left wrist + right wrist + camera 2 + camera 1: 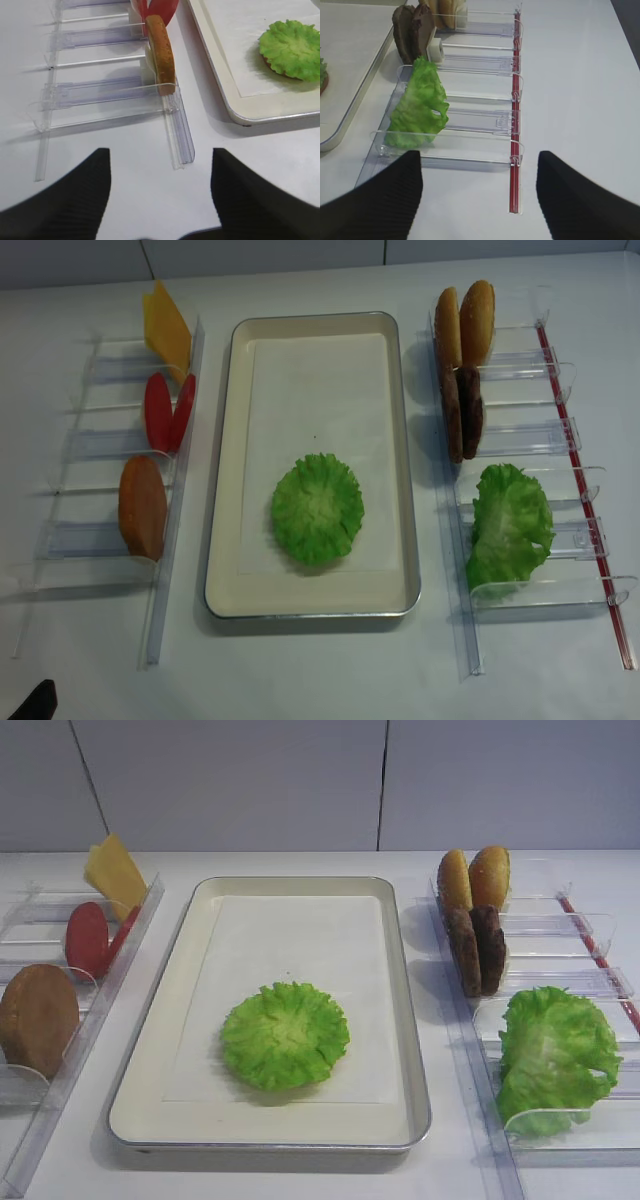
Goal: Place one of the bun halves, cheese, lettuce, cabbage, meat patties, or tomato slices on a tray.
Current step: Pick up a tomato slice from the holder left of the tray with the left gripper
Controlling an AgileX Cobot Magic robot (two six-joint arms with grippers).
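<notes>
The tomato slices (156, 11) are stood on edge in the left rack (105, 90), straight ahead of the left jaws (160, 175) and behind the upright bun half (161, 52), with their flat faces turned sideways. Both the left and the right jaws (479, 185) are seen released and empty. The left arm is judged nearer, and the tray (150, 1020) lies beside that rack, toward the middle of the desk.

A plain white tabletop (320, 670) carries a large rectangular cream-lined metal tray (224, 490), with clear plastic racks left (95, 445) and right (560, 440) of it.
</notes>
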